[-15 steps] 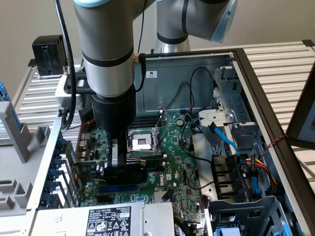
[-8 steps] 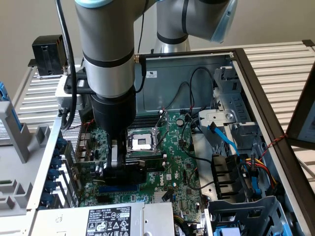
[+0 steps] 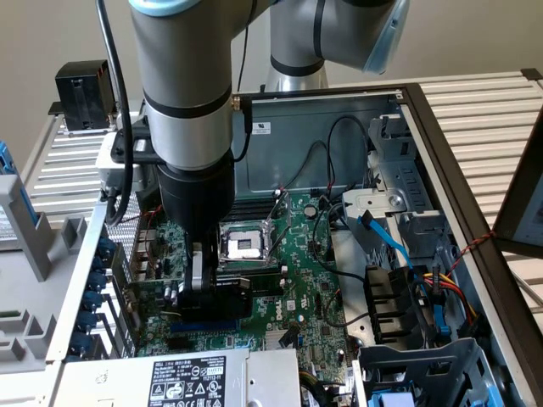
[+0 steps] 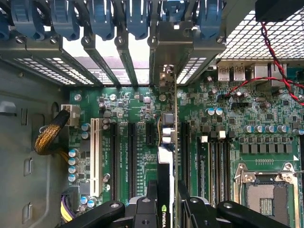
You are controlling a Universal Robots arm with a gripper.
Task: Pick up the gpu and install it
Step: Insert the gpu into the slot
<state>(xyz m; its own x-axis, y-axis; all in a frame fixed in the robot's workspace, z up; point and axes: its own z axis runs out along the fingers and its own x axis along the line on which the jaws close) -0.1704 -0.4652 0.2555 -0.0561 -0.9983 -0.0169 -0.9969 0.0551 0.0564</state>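
Observation:
My gripper (image 3: pixel 204 287) reaches down into an open computer case and is shut on the gpu (image 3: pixel 158 287), a thin green card held upright on its edge. In the wrist view the gpu (image 4: pixel 176 137) appears edge-on between my dark fingers (image 4: pixel 151 197), running along a black expansion slot on the motherboard (image 4: pixel 128 109). Its silvery end bracket (image 4: pixel 166 47) stands at the rear slot openings of the case. I cannot tell whether the card's lower edge is pressed into the slot. My gripper (image 4: pixel 167 192) holds the card near its inner end.
Blue slot latches (image 4: pixel 102 19) line the rear wall. A white slot (image 4: pixel 95 156) and black slots lie beside the card. The CPU socket (image 3: pixel 242 246) sits close behind my gripper. Cables (image 3: pixel 339 212), a red-black wire (image 4: pixel 270 57), the power supply (image 3: pixel 187 377) and a drive cage (image 3: pixel 424 365) crowd the case.

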